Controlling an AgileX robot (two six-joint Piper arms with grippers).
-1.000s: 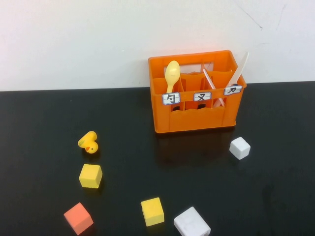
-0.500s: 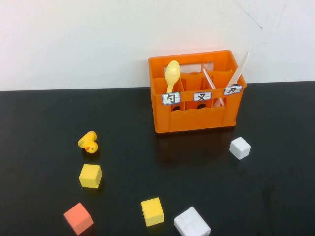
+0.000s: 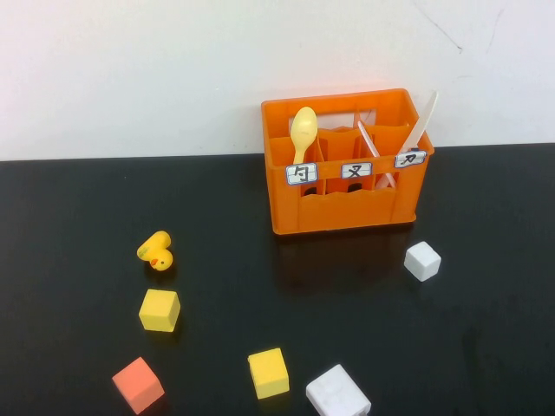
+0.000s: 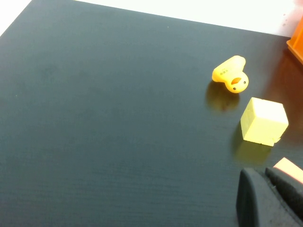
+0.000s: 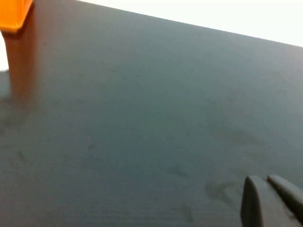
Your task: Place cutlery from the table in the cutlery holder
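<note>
Cutlery looks all stowed: the spoon (image 3: pixel 303 130), pink knife (image 3: pixel 371 149) and white knife (image 3: pixel 422 121) stand one per compartment in the holder (image 3: pixel 347 208) at the worktop's (image 3: pixel 69 347) far edge. None lies loose among the cubes and duck (image 3: pixel 157 251), so nothing seems left. Both grippers hang back near the near edge, left gripper (image 4: pixel 267 201) and right gripper (image 5: pixel 270 201) with fingers together, empty.

Matt black counter (image 3: pixel 78 347) with faint grain; glossy orange plastic cutlery holder (image 3: pixel 347 212); smooth pale plastic spoon (image 3: pixel 303 130).
</note>
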